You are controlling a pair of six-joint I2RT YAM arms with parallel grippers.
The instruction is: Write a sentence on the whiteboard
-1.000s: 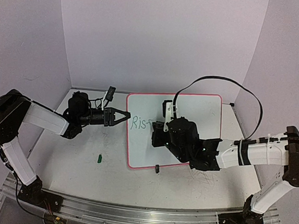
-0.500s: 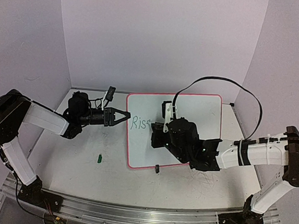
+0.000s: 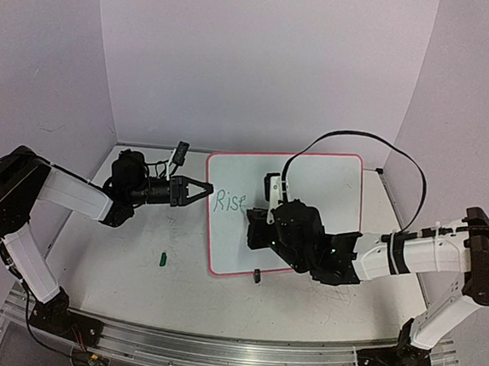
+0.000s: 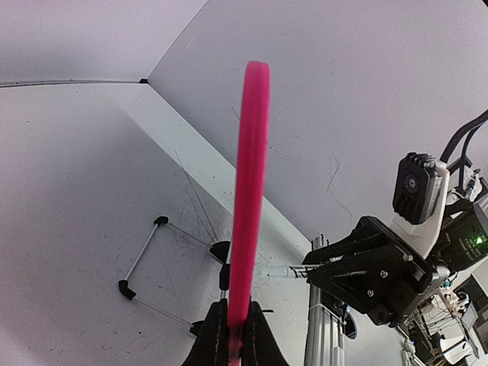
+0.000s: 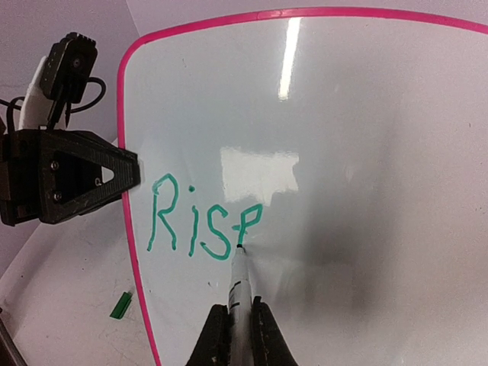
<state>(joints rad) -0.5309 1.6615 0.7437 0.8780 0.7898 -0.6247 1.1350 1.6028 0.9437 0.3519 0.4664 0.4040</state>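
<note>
On the table between the arms, the whiteboard (image 3: 321, 190) stands upright, its left edge toward your left gripper (image 3: 205, 190). That gripper is clamped on the pink frame (image 4: 248, 191). Your right gripper (image 5: 238, 328) is closed around a green marker (image 5: 239, 286), whose tip touches the board at the end of "Rise". A green cap (image 3: 162, 260) lies near the board. The board looks stiff, light and glossy, so it will likely slide under pen pressure. Hold it by the frame, never the writing face.
</note>
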